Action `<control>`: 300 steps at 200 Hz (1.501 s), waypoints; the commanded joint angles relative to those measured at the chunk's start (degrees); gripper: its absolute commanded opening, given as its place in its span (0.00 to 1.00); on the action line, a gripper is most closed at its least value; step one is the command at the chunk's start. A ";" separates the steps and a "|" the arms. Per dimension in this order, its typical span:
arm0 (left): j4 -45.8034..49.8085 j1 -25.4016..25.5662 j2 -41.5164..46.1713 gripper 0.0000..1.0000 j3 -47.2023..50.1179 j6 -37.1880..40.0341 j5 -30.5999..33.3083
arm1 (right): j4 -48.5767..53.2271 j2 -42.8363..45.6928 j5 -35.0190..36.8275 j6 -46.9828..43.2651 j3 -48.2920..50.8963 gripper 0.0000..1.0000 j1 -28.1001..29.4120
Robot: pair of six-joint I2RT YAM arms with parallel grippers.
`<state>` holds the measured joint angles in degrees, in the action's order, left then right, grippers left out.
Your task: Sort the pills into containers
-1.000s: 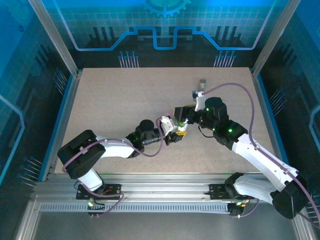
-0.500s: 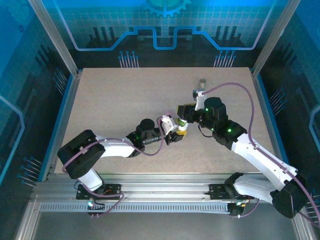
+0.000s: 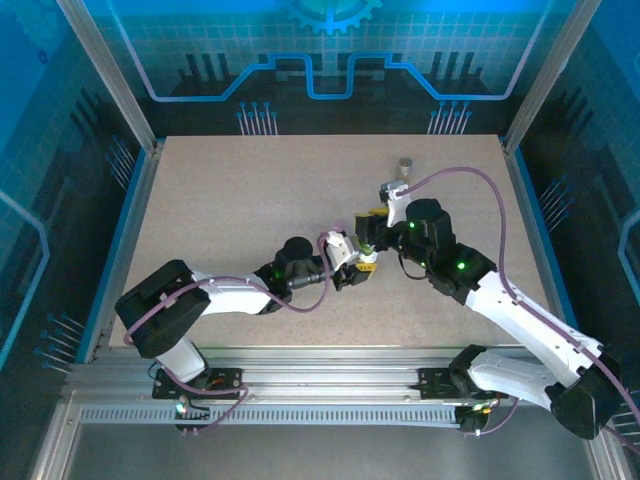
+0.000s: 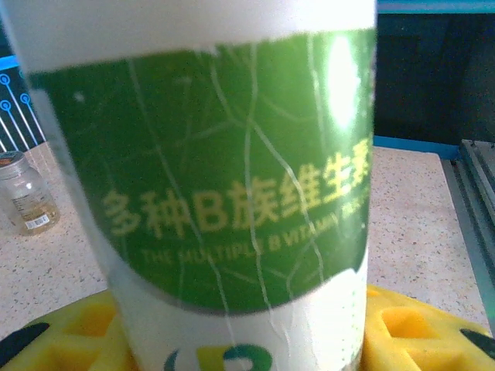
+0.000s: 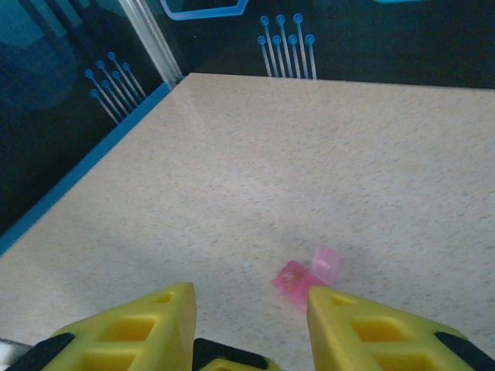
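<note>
a blue-lit enclosure with circuit-pattern panels and aluminium posts surrounds a speckled beige desk (image 3: 230, 200). two arms reach in from the near edge and meet just right of the desk's middle.

three containers can be counted. the white bottle (image 4: 232, 193), with a wide green label printed in yellow characters, stands upright at that meeting point. its wall is opaque, so its contents cannot be told. the amber bottle (image 3: 404, 165) stands upright toward the far edge of the desk, a little right of the middle, just beyond the right arm's wrist. in the left wrist view it is see-through with a pale cap and a small label, and there is a brownish tint low inside it, too small to name. the pink vial (image 5: 304, 277) lies on the desk just beyond the right fingers, with a paler pink square piece touching it. what it holds cannot be made out.

the left hand (image 3: 358, 260) pinches the white bottle, with a yellow finger against each side of its lower body. the right hand (image 5: 249, 309) sits just beside the left one, its two yellow fingers parted by a moderate gap. a dark shape shows between them at the bottom edge of the right wrist view. whether they grip it cannot be told.
</note>
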<state>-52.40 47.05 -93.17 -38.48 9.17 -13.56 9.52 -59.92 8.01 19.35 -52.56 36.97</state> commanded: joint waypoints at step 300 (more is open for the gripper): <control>0.48 -0.64 2.12 0.00 1.47 1.29 3.42 | 9.22 6.38 -9.03 3.29 3.42 0.61 -21.68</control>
<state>-49.34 46.94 -93.14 -38.02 9.41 -12.08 19.40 -52.95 4.71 18.02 -54.13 19.03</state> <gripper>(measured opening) 0.487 0.615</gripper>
